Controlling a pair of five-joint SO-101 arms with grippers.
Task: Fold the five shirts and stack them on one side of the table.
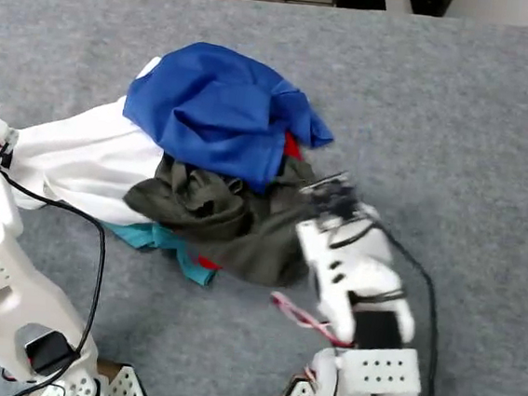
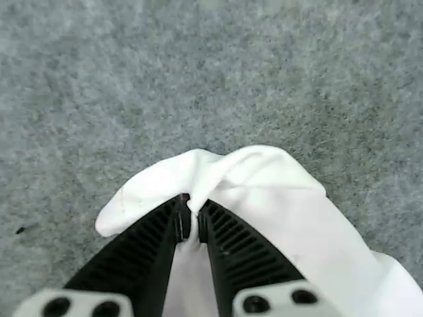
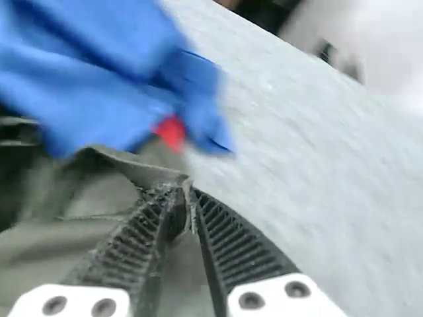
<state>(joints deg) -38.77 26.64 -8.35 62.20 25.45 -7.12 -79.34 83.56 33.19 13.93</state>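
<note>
Shirt pile point(image 1: 212, 170) on grey surface point(image 1: 468, 115), blue shirt point(image 1: 216, 109) on top at 12 o'clock, white shirt point(image 1: 81, 157) at 9 o'clock pinched by left gripper point(image 2: 192, 216), olive shirt point(image 1: 243, 224) at 5 o'clock pinched by right gripper point(image 3: 192, 201)

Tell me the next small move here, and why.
Probably pull the olive shirt outward with the right gripper: it is shut on the shirt's edge, the far part lies under the blue shirt, and the left gripper is shut on the white shirt.

Five crumpled shirts point(image 1: 215, 146), one heap
</note>
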